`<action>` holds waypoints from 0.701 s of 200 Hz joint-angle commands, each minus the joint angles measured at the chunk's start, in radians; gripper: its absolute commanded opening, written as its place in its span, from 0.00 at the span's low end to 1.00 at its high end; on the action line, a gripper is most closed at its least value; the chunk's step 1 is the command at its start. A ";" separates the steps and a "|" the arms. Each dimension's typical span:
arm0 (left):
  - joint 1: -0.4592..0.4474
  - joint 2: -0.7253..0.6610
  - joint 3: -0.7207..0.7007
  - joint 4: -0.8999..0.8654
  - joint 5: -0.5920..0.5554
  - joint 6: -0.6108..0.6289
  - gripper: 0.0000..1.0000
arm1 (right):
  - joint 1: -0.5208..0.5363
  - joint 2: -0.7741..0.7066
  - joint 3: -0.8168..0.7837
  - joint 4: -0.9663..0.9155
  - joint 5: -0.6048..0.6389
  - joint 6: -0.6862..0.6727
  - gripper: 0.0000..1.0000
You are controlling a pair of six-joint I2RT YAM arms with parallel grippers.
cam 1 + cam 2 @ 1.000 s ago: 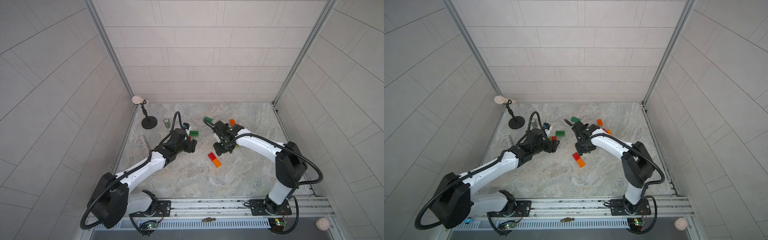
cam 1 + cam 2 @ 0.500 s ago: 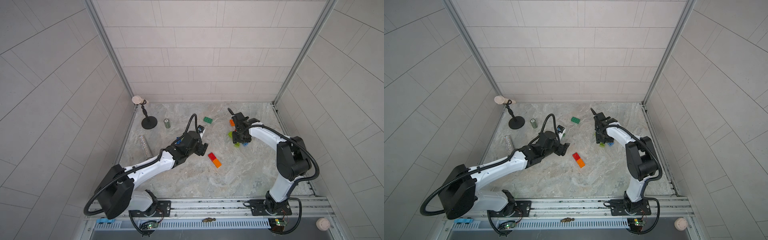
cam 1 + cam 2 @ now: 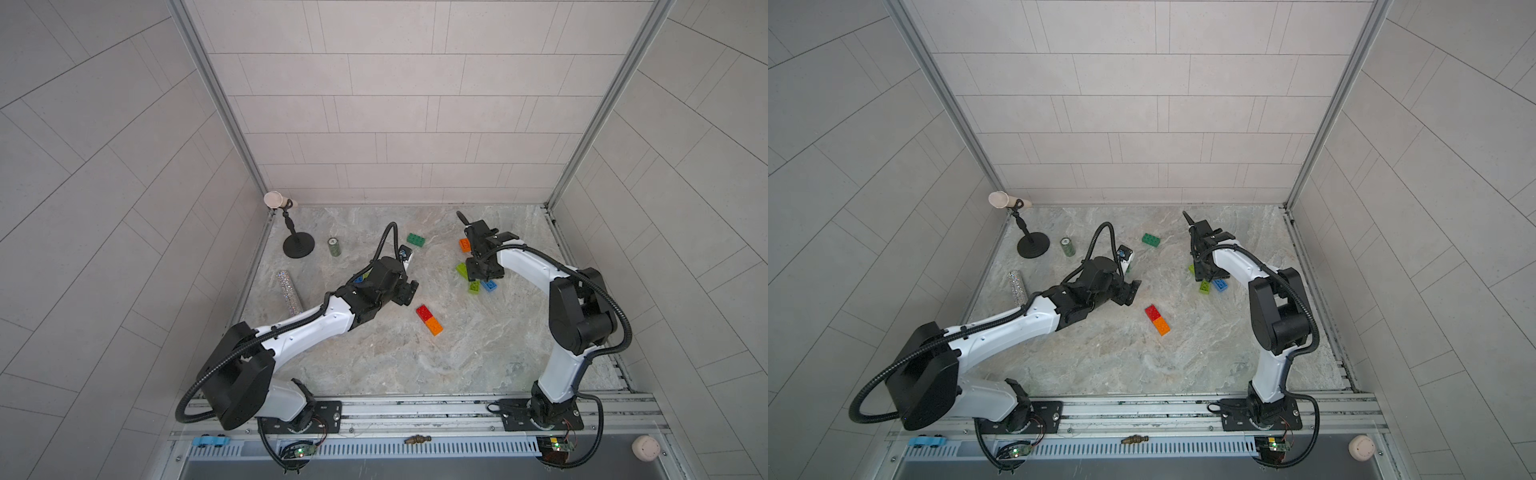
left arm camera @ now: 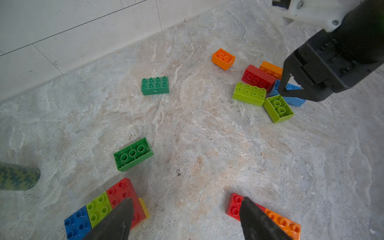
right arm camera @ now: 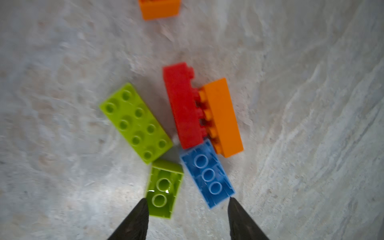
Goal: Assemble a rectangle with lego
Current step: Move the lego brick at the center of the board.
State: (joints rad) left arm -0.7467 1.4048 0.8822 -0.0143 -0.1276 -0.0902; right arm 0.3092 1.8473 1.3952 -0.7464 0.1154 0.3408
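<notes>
roughly, left fingers (image 4: 116,220) gape empty over the counter (image 4: 207,135), red-orange lego pair (image 4: 284,223) cut off beside them; right fingers (image 5: 135,220) stand apart, empty, above blurred lime brick (image 5: 164,187) and blue brick (image 5: 207,174).

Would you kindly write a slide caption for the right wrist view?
Open right hand above a long lime brick, red brick, orange brick and upturned blue brick.
</notes>
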 commanded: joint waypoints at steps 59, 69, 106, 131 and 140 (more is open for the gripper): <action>0.060 -0.037 -0.018 -0.038 -0.030 -0.053 0.88 | 0.025 0.267 0.291 -0.046 -0.025 -0.060 0.62; 0.065 -0.042 -0.026 -0.038 -0.030 -0.061 0.88 | 0.025 0.290 0.309 -0.053 -0.018 -0.064 0.62; 0.072 -0.052 -0.049 -0.032 -0.023 -0.068 0.88 | 0.025 0.341 0.328 -0.064 -0.028 -0.068 0.61; 0.080 -0.054 -0.050 -0.047 -0.024 -0.075 0.88 | 0.041 0.338 0.313 -0.073 -0.047 -0.069 0.55; 0.088 -0.055 -0.048 -0.056 -0.023 -0.082 0.88 | 0.056 0.327 0.299 -0.073 -0.037 -0.073 0.52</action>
State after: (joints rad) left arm -0.6739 1.3777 0.8448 -0.0483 -0.1463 -0.1478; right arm 0.3374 2.1757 1.7069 -0.7795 0.0731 0.2832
